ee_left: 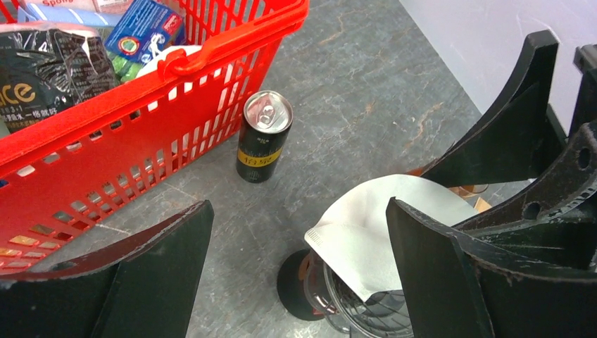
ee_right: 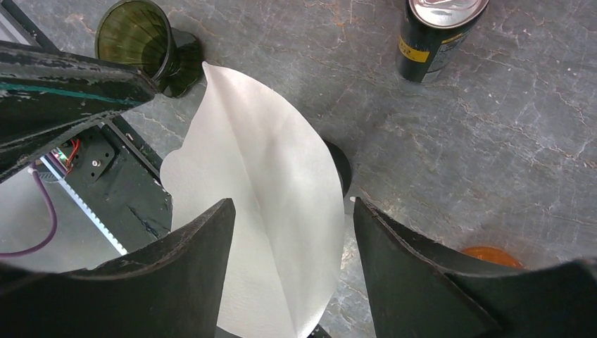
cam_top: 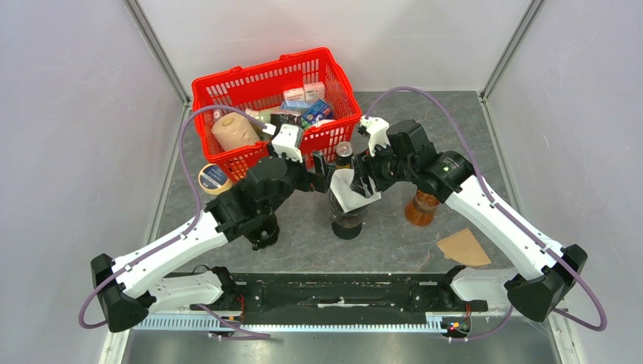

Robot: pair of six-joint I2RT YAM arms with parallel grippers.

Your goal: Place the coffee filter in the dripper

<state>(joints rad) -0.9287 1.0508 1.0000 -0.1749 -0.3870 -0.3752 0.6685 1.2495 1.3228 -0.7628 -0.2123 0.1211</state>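
A white paper coffee filter (cam_top: 348, 189) lies tilted on the rim of the glass dripper (cam_top: 346, 218), which stands on a black base at mid-table. In the left wrist view the filter (ee_left: 394, 229) covers the top of the ribbed dripper (ee_left: 366, 306). My left gripper (cam_top: 324, 168) is open and empty just left of the dripper, with jaws wide apart (ee_left: 299, 211). My right gripper (cam_top: 362, 180) is open above the filter; the filter (ee_right: 267, 211) shows between its spread jaws (ee_right: 294, 208), which are not pinching it.
A red basket (cam_top: 227, 91) of groceries stands at the back. A black can (cam_top: 343, 150) is behind the dripper, an amber bottle (cam_top: 421, 208) to its right, a brown paper filter (cam_top: 464, 246) front right, a dark green glass (ee_right: 137, 39) and a tape roll (cam_top: 214, 177) left.
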